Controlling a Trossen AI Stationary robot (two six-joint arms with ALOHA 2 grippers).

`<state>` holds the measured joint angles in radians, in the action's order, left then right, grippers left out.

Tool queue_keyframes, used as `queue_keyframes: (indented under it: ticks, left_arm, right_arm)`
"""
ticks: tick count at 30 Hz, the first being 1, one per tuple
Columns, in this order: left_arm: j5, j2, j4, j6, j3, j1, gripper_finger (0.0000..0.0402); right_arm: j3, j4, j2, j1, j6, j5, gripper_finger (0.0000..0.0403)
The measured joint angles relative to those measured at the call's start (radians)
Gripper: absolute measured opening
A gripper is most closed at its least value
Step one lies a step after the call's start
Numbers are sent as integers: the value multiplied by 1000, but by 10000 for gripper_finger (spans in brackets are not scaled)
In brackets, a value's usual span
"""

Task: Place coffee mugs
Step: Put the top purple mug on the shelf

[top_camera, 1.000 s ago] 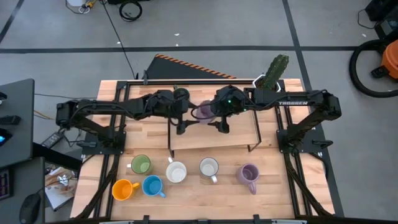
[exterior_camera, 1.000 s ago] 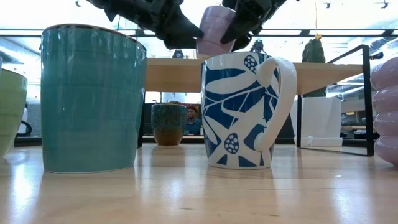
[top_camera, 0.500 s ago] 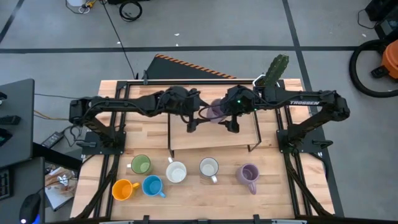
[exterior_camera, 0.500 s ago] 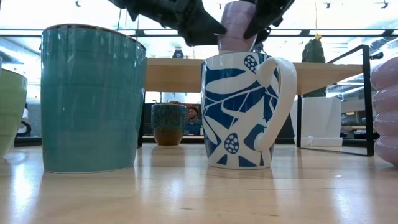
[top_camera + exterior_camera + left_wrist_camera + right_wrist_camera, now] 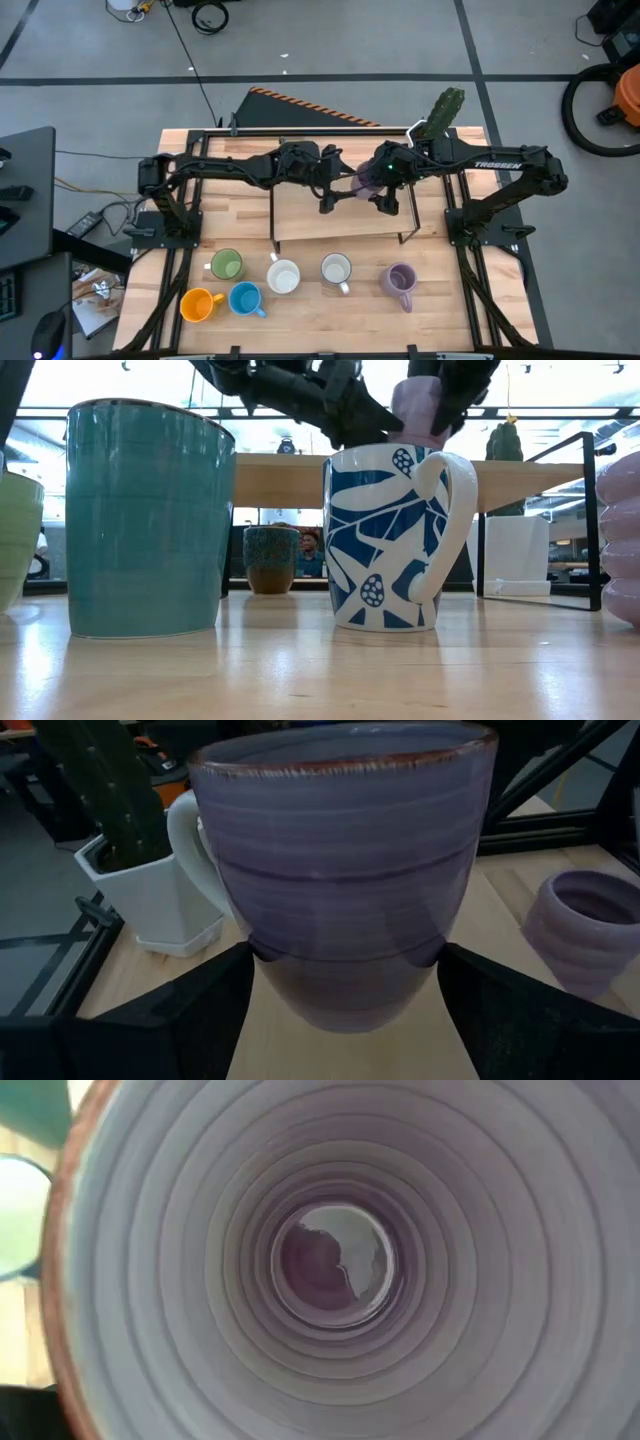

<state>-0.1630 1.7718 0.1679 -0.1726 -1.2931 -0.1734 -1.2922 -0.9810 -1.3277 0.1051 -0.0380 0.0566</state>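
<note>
High view first, and we are reading it from the left. The left arm is reaching in from the left edge of the table [image 5: 440, 320], and the left gripper [image 5: 338, 188] is hanging above the shelf [image 5: 300, 215], level with the held mug [image 5: 362, 180]. In the left wrist view its two fingers [image 5: 180, 1010] are pressing against opposite sides of the mug's lower body, spread wide around it, so it is gripping the mug, which is standing upright in the air with its rim on top. The right gripper [image 5: 383, 185] is sitting just right of and over the mug; the right wrist view is looking straight down into the lavender inside. We cannot tell whether that gripper is holding the mug or only hovering at it. The cactus pot [image 5: 440, 120] is standing at the table's far right corner.

Along the near side of the table, left to right, we are seeing the orange mug [image 5: 199, 304], green mug [image 5: 226, 265], blue mug [image 5: 245, 298], two white mugs [image 5: 284, 276] [image 5: 336, 269] and the second lavender mug [image 5: 400, 280], all upright and apart. In the low view the brown mug [image 5: 271, 558] is standing under the shelf.
</note>
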Motion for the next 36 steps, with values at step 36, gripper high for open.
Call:
queue_keyframes:
  ticks: [36]
  left_arm:
    - [-44, 182, 42, 32, -146, -53, 315]
  right_arm:
    - [8, -188, -11, 102, -64, -32, 379]
